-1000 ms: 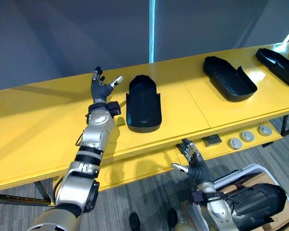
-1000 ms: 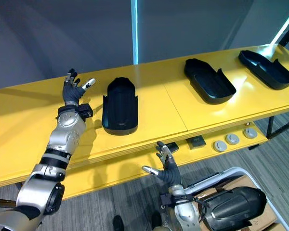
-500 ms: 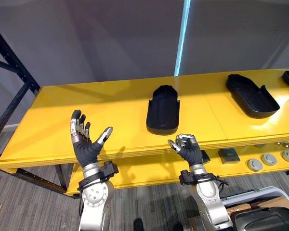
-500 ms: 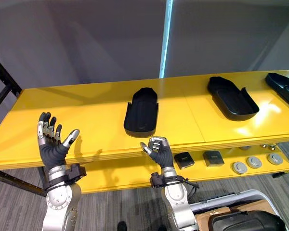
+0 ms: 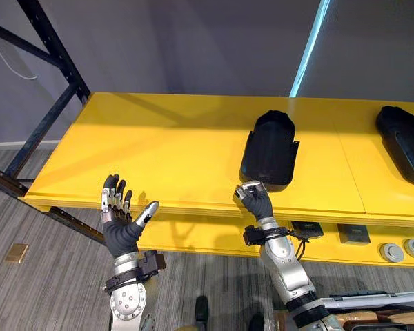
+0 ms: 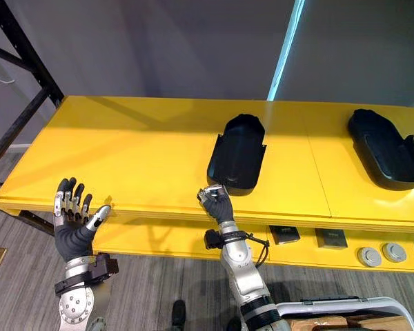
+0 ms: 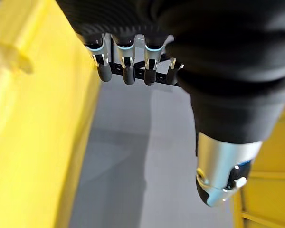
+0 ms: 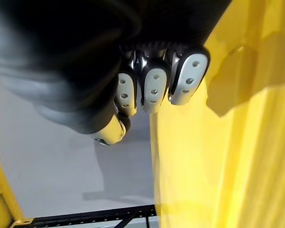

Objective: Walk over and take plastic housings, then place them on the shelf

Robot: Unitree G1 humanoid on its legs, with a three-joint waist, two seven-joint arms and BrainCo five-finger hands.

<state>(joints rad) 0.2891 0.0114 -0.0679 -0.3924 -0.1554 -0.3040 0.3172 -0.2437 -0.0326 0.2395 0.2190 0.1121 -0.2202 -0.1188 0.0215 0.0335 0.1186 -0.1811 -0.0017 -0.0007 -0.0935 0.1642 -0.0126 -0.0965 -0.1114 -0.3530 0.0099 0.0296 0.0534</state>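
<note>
A black plastic housing (image 5: 269, 149) lies hollow side up on the yellow shelf top (image 5: 159, 148), a little right of the middle. A second black housing (image 6: 385, 148) lies farther right on the same top. My right hand (image 5: 254, 201) is raised at the shelf's front edge, just in front of the nearer housing, its fingers (image 8: 153, 89) curled into a fist with nothing in it. My left hand (image 5: 121, 224) is held up palm open in front of the shelf's left part, fingers (image 7: 125, 64) straight and spread, holding nothing.
A lower yellow shelf carries small black boxes (image 5: 352, 234) and round grey discs (image 5: 392, 252) at the right. A black steel rack post (image 5: 52, 45) with diagonal braces stands at the left end. Grey carpet floor (image 5: 48, 289) lies in front.
The camera has swung left and the whole scene has shifted right. My right hand moved to the shelf edge and curled shut. My left hand came back off the shelf, still open.
</note>
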